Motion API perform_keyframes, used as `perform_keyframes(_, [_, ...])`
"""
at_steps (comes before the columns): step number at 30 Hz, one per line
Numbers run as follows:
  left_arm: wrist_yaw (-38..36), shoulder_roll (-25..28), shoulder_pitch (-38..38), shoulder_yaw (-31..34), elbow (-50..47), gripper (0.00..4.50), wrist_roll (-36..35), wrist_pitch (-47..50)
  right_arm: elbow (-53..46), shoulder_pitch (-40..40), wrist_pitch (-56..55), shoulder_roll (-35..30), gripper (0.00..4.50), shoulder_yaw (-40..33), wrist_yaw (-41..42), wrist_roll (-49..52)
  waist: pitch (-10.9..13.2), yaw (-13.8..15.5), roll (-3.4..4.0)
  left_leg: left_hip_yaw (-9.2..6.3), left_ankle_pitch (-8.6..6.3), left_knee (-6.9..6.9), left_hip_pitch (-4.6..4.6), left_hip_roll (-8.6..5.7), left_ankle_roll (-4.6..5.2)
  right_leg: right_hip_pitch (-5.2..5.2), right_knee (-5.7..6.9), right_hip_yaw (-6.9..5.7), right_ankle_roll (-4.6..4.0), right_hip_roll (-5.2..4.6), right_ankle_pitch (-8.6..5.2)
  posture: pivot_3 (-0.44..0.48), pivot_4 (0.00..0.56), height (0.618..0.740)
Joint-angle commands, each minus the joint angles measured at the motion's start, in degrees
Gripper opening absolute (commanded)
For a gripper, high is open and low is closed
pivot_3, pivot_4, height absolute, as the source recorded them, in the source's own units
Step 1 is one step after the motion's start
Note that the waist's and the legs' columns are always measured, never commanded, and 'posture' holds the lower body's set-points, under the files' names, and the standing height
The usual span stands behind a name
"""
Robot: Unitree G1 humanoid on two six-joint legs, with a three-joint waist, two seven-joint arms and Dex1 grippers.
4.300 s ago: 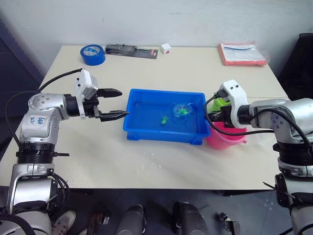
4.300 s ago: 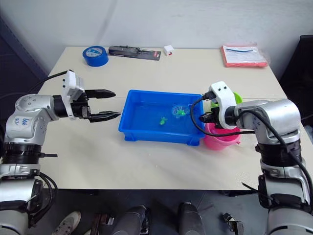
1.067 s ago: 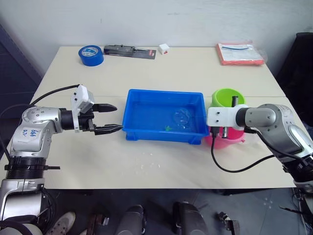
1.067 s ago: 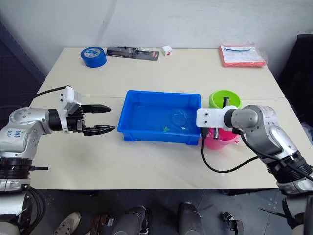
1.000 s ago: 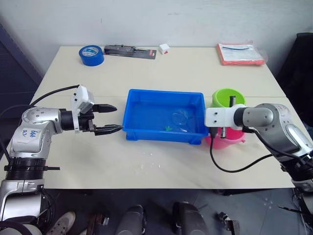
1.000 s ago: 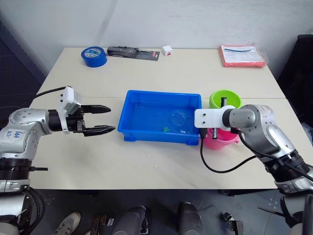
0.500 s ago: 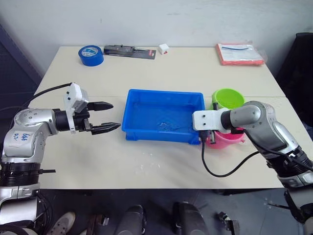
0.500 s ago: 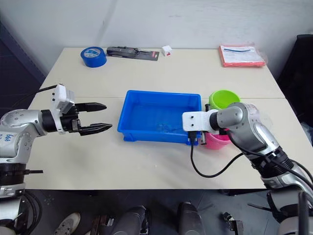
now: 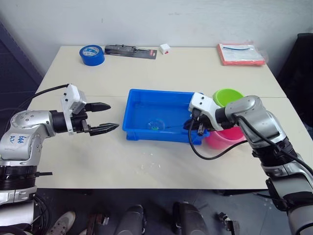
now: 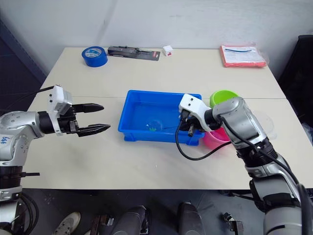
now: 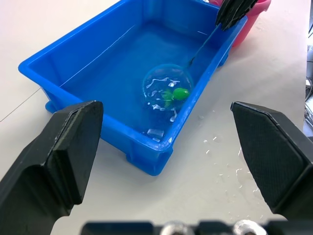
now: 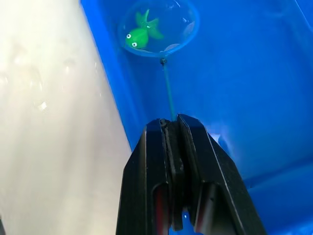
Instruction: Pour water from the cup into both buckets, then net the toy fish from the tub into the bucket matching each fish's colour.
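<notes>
Right gripper: pinched tight on the thin handle of the net, reaching in over the tub's right end, just beside the pink bucket.

Left gripper: fingers spread wide, holding nothing, hovering over the table just off the tub's left end.

Net: its ring lies low in the tub, near the front wall, with one green fish sitting on the mesh.

Risk, the lift: the fish looks loose on a shallow mesh, so I'd say a quick or tilted lift could let it slide back into the water.

Risk, the front wall: the ring sits close to the tub's near wall; catching the rim on the way up could flip the net.

Risk, the carry: the lime green bucket stands behind the pink bucket, at the tub's right end. The green fish belongs in the far one, so the net has to pass over or round the pink one. A drip or a drop there puts the fish in the wrong pail.

Risk, the grip: the handle is thin, and it might twist between the fingers.

Tub contents: shallow water, the net and this fish; I can't make out any others.

Buckets' contents: I cannot tell from here.

Table: a few water drops in front of the tub.
</notes>
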Motion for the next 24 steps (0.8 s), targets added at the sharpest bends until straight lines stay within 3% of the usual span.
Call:
perform_keyframes(1, [-0.25,0.47,-1.14,0.90,-0.85,4.50,-1.15,-0.66,0.23,-2.06,1.47,-0.26,0.80,-2.88,-1.82,2.24,0.00,0.00,0.00,0.00,0.00,0.00,0.00,0.00,0.00,0.00,0.00,0.00,0.00,0.01,0.00,0.000,0.150,0.737])
perform_keyframes(14, [-3.79,-2.43,-9.42,-4.24,6.79,4.50,0.67,-5.44,-7.90,3.90,6.10,-6.37,0.80,-14.27,-7.19,10.83,0.00,0.13,0.00,-0.01,0.00,-0.02,-0.01,-0.09,0.01,0.00,0.01,-0.05,0.00,0.01,0.00,0.000,0.150,0.737])
perform_keyframes(24, [-6.57,-6.62,-17.38,-7.79,15.90,4.50,2.98,-11.73,-15.85,12.45,12.23,-12.53,0.80,-32.14,-13.38,17.81,0.00,0.43,0.00,-0.03,0.00,0.00,-0.04,-0.08,0.01,0.00,0.00,-0.07,0.00,0.02,0.00,0.000,0.150,0.737])
